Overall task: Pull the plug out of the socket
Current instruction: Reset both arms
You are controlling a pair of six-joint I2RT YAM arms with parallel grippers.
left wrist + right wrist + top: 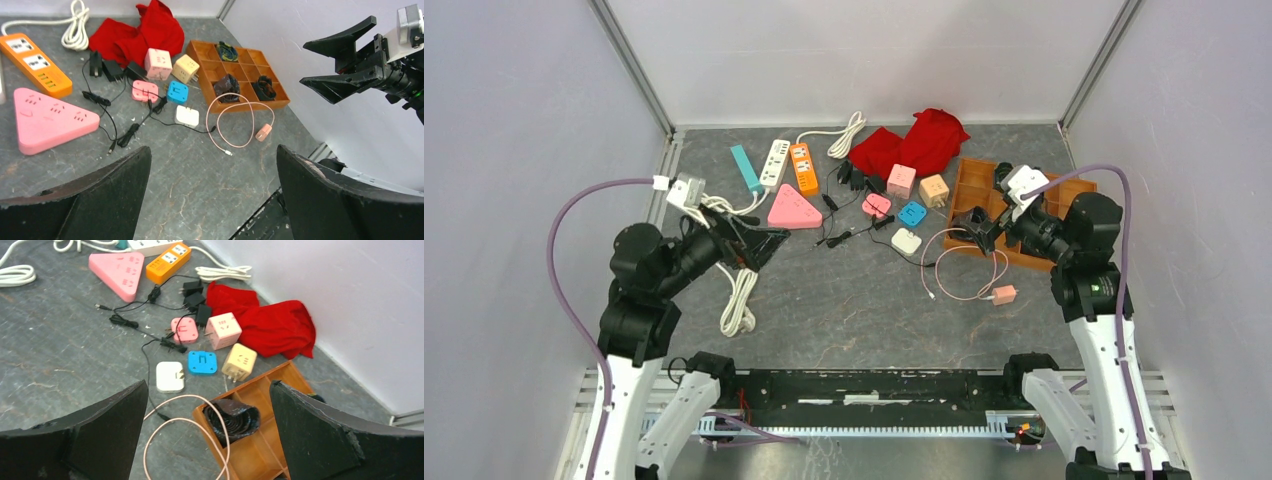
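Top view. Left gripper point(762, 245): jaws spread wide, nothing between them, raised near pink triangular power strip point(794, 210) and coiled white cable point(738, 300). Right gripper point(974, 228): jaws likewise spread, empty, above near-left corner of wooden tray point(980, 176). Orange power strip point(803, 168) and white power strip point(774, 163) side by side at the back; red cloth point(914, 143) to their right.

Left wrist view. Blue adapter point(177, 92), white adapter point(187, 115) and beige cube point(185, 68) grouped mid-table; pink charger with looped cable point(263, 132) beside tray.

Right wrist view. Pink cube socket point(223, 330) just in front of cloth; black plug point(202, 315) touching its left side, well apart from both grippers; whether seated, cannot tell.
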